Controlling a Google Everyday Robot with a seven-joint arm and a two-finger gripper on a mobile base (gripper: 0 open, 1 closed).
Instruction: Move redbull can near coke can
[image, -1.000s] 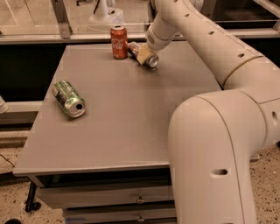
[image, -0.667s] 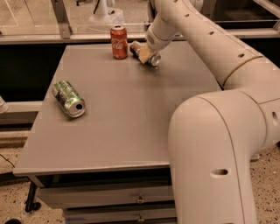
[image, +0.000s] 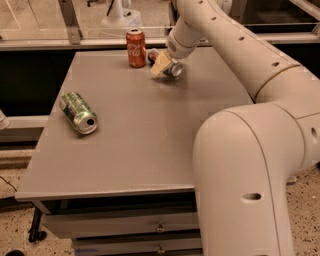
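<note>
Grey table (image: 150, 145). Coke can (image: 136, 48) stands upright near the far edge. Redbull can (image: 174, 70) lies on its side just right of the coke can, close but apart, silver end toward the camera. Gripper (image: 162, 65) sits down over the can's middle, open around it, tan finger (image: 159, 65) against the near side. Green-and-silver can (image: 78, 113) lies on its side well apart, at the left.
</note>
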